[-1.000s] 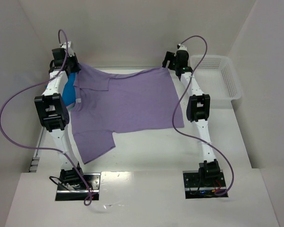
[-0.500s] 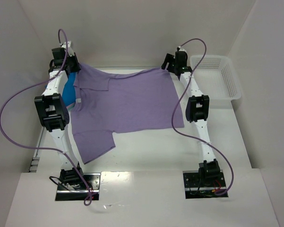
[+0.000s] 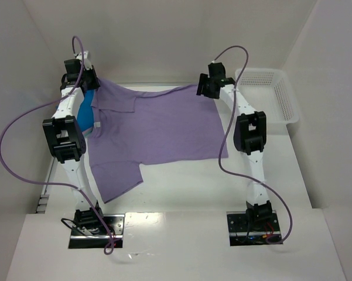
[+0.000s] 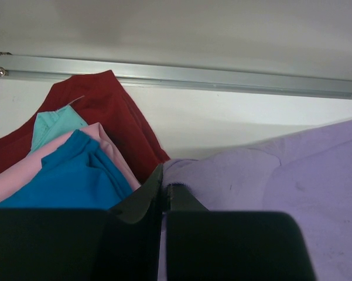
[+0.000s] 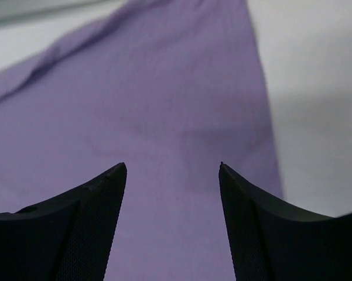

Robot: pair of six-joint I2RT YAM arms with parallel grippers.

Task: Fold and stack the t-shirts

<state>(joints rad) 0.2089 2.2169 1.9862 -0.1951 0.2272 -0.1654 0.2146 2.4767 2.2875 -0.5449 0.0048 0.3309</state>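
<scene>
A large lavender-purple t-shirt [image 3: 155, 126] lies spread across the table, one sleeve toward the near left. My left gripper [image 3: 89, 88] is shut on the shirt's far left corner [image 4: 187, 170], lifted slightly. Beside it sits a stack of folded t-shirts: blue [image 4: 64, 175] on top, then pink [image 4: 23, 170], with a red one [image 4: 111, 111] behind. My right gripper [image 3: 204, 88] hovers open over the shirt near its far right corner [image 5: 181, 117], nothing between its fingers.
A white mesh basket [image 3: 269, 96] stands at the far right, beside the right arm. White walls enclose the table. A metal rail [image 4: 222, 79] runs along the far edge behind the stack.
The right gripper has moved toward the near side from above the shirt's far right corner, and its jaws have narrowed somewhat. The left arm and the shirt have not moved.
</scene>
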